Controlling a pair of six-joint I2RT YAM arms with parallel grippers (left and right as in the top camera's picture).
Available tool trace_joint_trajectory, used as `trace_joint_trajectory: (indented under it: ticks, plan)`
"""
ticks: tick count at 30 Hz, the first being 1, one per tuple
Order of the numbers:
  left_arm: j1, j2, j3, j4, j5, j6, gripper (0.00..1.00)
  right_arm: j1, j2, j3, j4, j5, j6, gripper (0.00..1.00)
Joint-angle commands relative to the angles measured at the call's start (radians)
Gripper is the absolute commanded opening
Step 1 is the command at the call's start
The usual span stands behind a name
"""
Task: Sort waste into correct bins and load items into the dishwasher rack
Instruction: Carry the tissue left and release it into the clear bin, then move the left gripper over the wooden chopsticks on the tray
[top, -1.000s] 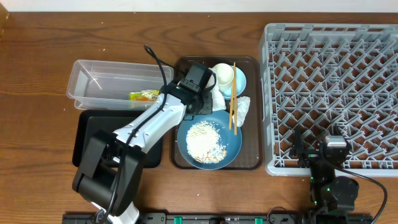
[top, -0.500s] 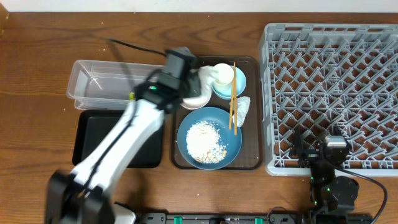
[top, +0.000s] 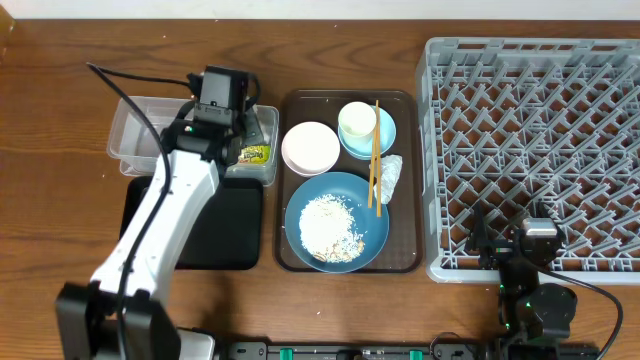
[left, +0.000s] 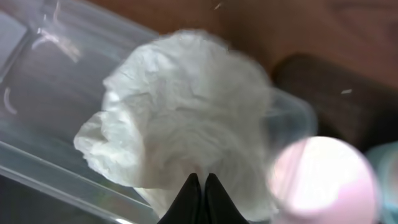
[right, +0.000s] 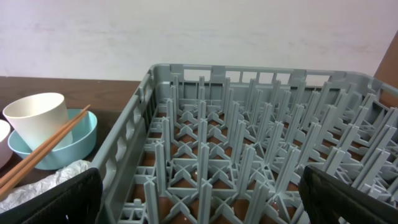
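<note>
My left gripper (top: 232, 118) is shut on a crumpled white napkin (left: 186, 118) and holds it over the right end of the clear tub (top: 140, 140). The gripper tips (left: 200, 183) pinch the napkin's lower edge. A yellow-green wrapper (top: 255, 155) lies in the tub. The black tray (top: 215, 235) sits in front of it. On the brown serving tray (top: 408, 215) are the pinkish bowl (top: 311, 148), cream cup (top: 357, 119) in the light-blue dish (top: 386, 135), chopsticks (top: 373, 160), another napkin (top: 388, 178) and the dark-blue plate (top: 372, 235) with rice (top: 325, 222). My right gripper (right: 199, 199) is open at the grey rack's (top: 540, 120) front edge.
The rack fills the right side, its upright pegs (right: 249, 124) directly ahead of the right gripper. The cup (right: 37, 118), dish (right: 84, 140) and chopsticks (right: 43, 158) show at the left of the right wrist view. A cable (top: 130, 85) loops behind the tub.
My left gripper swung left from the serving tray to over the clear tub, carrying the napkin. The pinkish bowl is now uncovered. The right arm has not moved.
</note>
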Motion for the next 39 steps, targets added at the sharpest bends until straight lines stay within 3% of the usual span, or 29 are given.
trace_joint_trajectory:
  ticks: [1, 6, 8, 10, 12, 16, 20, 27, 35, 39]
  plan:
    - [0.011, 0.046, -0.011, -0.005, -0.025, 0.006, 0.07, -0.003, -0.004, -0.001, -0.004, -0.003, -0.004, 0.99]
    - [0.011, 0.079, -0.011, -0.002, -0.025, 0.006, 0.08, -0.003, -0.004, -0.001, -0.004, -0.003, -0.004, 0.99]
    - [0.011, 0.079, -0.011, 0.007, -0.025, 0.006, 0.17, -0.003, -0.004, -0.001, -0.004, -0.003, -0.004, 0.99]
    - [0.011, 0.079, -0.011, 0.018, -0.025, 0.006, 0.52, -0.003, -0.004, -0.001, -0.004, -0.003, -0.004, 0.99]
    - [0.011, 0.077, -0.01, 0.018, -0.024, 0.006, 0.57, -0.003, -0.004, -0.001, -0.004, -0.003, -0.004, 0.99]
    - [0.011, 0.05, -0.01, -0.002, -0.024, 0.006, 0.56, -0.003, -0.004, -0.001, -0.004, -0.003, -0.004, 0.99]
    - [0.01, -0.001, -0.01, -0.007, 0.048, 0.006, 0.47, -0.003, -0.004, -0.001, -0.004, -0.003, -0.004, 0.99]
    - [-0.03, -0.066, -0.01, -0.006, 0.38, 0.006, 0.06, -0.003, -0.004, -0.001, -0.004, -0.003, -0.004, 0.99]
    - [-0.26, -0.04, -0.015, 0.007, 0.346, 0.006, 0.07, -0.003, -0.004, -0.001, -0.004, -0.003, -0.004, 0.99]
    - [-0.383, -0.002, -0.015, 0.038, 0.276, 0.006, 0.15, -0.003, -0.004, -0.001, -0.004, -0.003, -0.004, 0.99]
